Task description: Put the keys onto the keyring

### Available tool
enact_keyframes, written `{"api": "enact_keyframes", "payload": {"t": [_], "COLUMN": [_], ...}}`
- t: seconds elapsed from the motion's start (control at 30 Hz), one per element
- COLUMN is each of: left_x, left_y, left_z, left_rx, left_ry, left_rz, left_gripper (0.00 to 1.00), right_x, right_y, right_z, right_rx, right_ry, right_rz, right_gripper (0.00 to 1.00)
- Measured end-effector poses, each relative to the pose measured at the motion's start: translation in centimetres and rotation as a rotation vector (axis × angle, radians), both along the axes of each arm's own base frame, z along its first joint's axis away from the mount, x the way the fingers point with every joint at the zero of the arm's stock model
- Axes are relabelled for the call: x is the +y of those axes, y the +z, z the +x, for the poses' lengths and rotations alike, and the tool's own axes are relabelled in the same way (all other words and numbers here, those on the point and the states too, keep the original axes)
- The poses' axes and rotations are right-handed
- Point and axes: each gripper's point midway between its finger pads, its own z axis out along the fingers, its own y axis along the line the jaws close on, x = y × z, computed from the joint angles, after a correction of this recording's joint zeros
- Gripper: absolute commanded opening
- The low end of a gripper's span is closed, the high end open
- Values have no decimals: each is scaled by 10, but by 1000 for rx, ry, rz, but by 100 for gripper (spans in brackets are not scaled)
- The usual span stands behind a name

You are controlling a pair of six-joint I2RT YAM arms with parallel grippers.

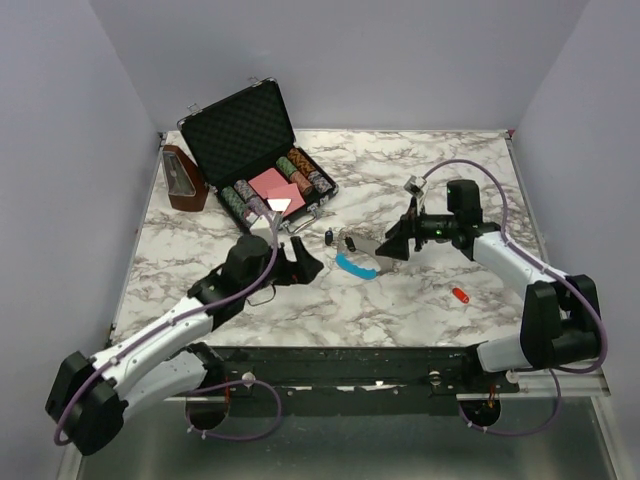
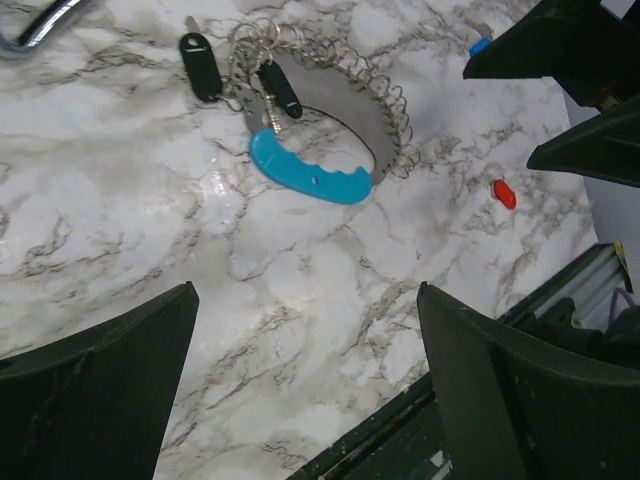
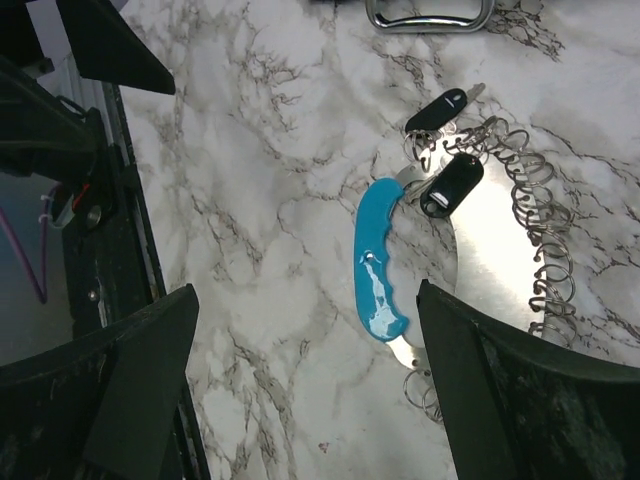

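Pointing forward over the marble table (image 2: 130, 210), the left gripper (image 2: 307, 292) had its fingers spread wide, nothing between them. The keyring (image 2: 312, 180) lay ahead of the tips, blue section nearest. The red key (image 2: 504, 193) lay beyond the right-hand finger, apart from the coil. The right gripper (image 3: 305, 292) was equally splayed and empty, with the keyring just past its tips.

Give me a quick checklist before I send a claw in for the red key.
1. Left claw open and empty: ok.
2. Right claw open and empty: ok.
3. Keyring lying free, ungripped: ok.
4. Red key loose, apart from the keyring: ok.
5. Red key on the right claw's side: ok.
6. Second key located: cannot tell; there is a blue speck beside the right claw.
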Motion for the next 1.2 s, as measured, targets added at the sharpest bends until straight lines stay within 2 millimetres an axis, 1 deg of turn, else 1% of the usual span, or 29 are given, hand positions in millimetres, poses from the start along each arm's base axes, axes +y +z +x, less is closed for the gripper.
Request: {"api": "enact_keyframes", "payload": {"t": [0.1,0.17,0.27,0.3,0.4,0.53,0.63,0.73,0.83,0.93,1.03,1.2], "left_x": [-18,-31,-45,-48,-51,-49,-43,-37,-34,-32,-31,-31], "left_y": [1,5,8,8,5,2,-4,-8,-9,-7,-6,-6], "left_z": [12,19,26,27,24,19,11,3,-1,-3,-4,-4], "left_rx": [71,97,120,126,140,146,152,152,147,140,131,129], "left_ry": [-61,-99,-148,-161,-188,-194,-192,-192,-192,-192,-195,-196], "left_rz": [3,1,-1,0,2,-2,-2,-2,-4,-8,-8,-7], "left_gripper": [98,97,97,97,96,96,96,96,96,96,96,96], "right_x": [0,-1,-3,-4,-8,-14,-23,-34,-54,-69,-71,-72], "right_y": [2,3,0,-2,-16,-38,-47,-48,-54,-61,-71,-87], "right_z": [3,12,37,45,63,77,83,81,75,65,52,37], "right_rx": [14,33,69,83,143,205,201,192,203,221,249,297], "right_ry": [-22,-64,-146,-172,-239,-263,-238,-208,-199,-176,-119,-57], "right_rz": [5,-7,-35,-47,-89,-169,-242,-282,-315,-347,-366,-389], "right_gripper": [92,86,73,67,52,55,55,55,55,51,46,38]}}
